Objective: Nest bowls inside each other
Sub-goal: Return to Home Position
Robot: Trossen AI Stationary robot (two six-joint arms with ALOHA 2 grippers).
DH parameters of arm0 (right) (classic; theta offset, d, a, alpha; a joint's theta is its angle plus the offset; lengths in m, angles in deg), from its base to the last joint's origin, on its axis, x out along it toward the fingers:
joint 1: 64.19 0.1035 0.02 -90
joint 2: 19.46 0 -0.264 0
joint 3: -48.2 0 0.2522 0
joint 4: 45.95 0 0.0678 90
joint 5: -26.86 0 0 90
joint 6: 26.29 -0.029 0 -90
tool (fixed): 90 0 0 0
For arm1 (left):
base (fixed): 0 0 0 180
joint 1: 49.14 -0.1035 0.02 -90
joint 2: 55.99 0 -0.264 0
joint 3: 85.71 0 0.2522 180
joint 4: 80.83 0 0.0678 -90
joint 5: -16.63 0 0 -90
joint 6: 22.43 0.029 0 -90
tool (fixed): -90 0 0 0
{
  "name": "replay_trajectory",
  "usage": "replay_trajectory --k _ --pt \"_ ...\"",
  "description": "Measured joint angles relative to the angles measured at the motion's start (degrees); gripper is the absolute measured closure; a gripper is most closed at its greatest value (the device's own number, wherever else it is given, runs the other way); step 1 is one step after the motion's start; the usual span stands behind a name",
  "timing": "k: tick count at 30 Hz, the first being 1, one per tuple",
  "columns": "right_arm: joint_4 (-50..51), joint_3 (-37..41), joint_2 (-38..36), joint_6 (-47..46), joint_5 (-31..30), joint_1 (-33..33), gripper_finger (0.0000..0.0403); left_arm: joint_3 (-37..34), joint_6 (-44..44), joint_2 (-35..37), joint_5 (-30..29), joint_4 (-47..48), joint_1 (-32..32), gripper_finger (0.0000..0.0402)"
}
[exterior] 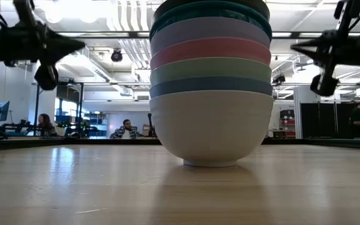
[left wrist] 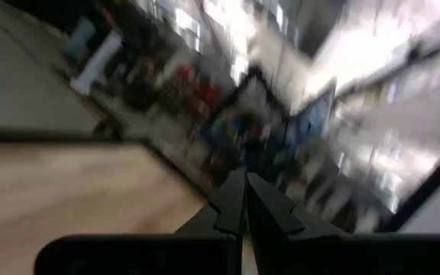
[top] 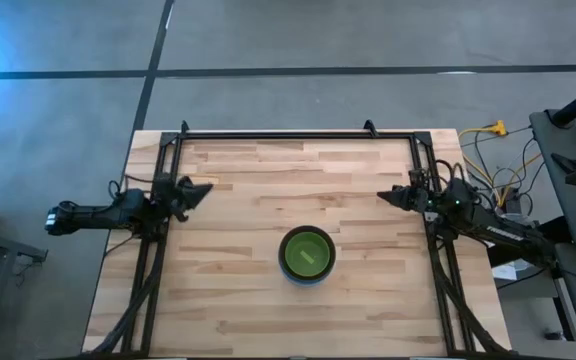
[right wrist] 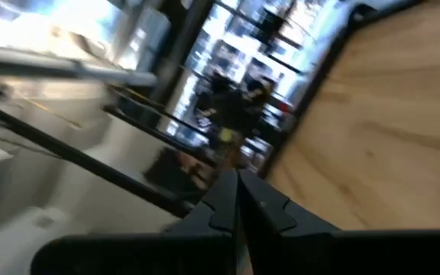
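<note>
The bowls stand nested in one stack on the table, a little near of its middle. From above I see a bright green inside with a dark rim. In the low view the stack rests on the base of a white bowl, with blue, pale green, pink, lavender and teal rims above it. My left gripper hovers shut at the table's left side, its fingers together in the left wrist view. My right gripper hovers shut at the right side, fingers together in the right wrist view. Neither touches the bowls.
A black frame runs along the table's far edge and down both sides, under the arms. Cables and equipment lie past the right edge. Bare wood lies between the grippers and around the stack. People sit in the room far behind the table.
</note>
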Motion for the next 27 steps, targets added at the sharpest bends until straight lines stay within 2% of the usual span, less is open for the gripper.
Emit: replay_trajectory --k 4,9,27 --pt "6.7 -0.3 1.1 7.7 1.0 0.4 0.0394 0.0 4.0 -0.2 6.0 7.6 0.0 0.0402" --pt "6.7 -0.7 3.6 16.5 0.6 0.4 0.0394 0.0 11.9 -2.3 6.8 9.8 0.0 0.0402" --pt "6.6 -0.7 5.3 17.2 0.5 0.4 0.0394 -0.1 13.3 -10.2 6.6 9.3 0.0 0.0402"
